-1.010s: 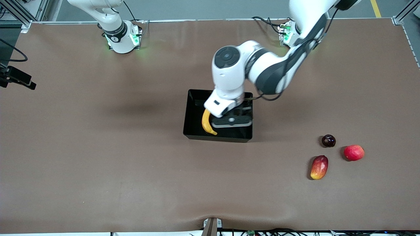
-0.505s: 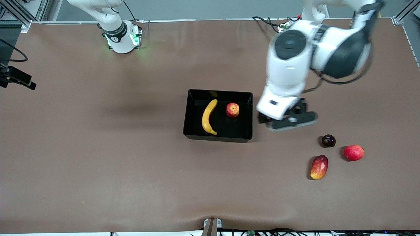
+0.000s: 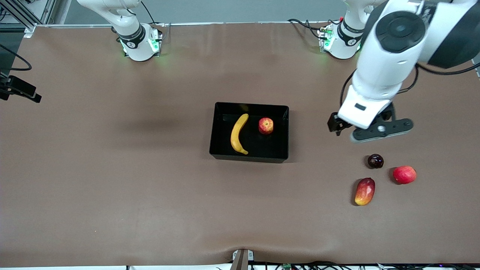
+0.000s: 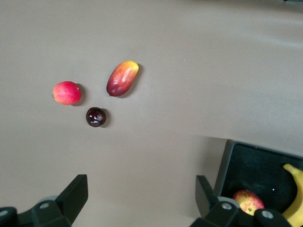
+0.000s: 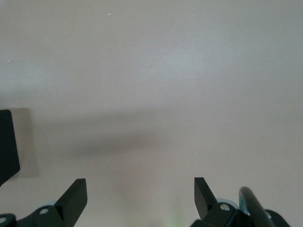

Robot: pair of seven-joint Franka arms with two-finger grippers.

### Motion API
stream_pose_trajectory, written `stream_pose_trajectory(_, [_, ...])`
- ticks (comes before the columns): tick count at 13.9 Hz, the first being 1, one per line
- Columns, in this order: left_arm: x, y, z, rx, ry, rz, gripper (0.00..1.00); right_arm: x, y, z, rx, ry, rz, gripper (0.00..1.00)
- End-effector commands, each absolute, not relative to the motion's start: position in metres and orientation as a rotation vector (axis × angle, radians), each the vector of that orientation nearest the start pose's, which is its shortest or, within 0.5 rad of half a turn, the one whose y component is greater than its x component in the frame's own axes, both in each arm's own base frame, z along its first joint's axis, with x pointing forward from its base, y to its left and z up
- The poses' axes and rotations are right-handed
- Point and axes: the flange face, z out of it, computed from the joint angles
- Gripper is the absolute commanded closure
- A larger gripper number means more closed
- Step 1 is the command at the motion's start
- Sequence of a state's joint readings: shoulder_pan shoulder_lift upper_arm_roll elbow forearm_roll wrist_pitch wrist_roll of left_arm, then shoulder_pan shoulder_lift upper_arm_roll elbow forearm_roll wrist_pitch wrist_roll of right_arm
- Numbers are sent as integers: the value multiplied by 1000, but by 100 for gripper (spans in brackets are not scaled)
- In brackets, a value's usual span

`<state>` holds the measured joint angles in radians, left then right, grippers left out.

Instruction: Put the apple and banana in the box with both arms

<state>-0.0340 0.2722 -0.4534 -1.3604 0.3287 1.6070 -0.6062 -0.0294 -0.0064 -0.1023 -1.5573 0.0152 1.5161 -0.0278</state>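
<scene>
Banana (image 3: 238,134) and apple (image 3: 266,126) lie side by side in the box (image 3: 217,129), apart from each other. Left tool (image 3: 369,127) hangs released and empty over bare worktop (image 3: 112,168), between the box and three loose fruits: a dark plum (image 3: 375,161), a red fruit (image 3: 404,174) and a mango (image 3: 365,191). Right tool (image 5: 140,198), also released, waits above bare worktop.
</scene>
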Motion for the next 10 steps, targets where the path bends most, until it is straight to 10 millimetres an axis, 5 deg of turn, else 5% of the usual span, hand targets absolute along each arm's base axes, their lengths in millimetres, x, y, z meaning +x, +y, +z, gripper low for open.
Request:
stream_pose_trajectory(1, [566,-209,602,-2960,-95,-137,0,544,-73,633,-3121,155,58,0])
stream_pose_trajectory(8, [535,-103,621,-3081,122,-19,0,544,-73,633,-3121,155,58,0])
stream_pose_trajectory(10, [517,-92,627,-3110,93,-26,0,544,-72,633,-3121,152,58,0])
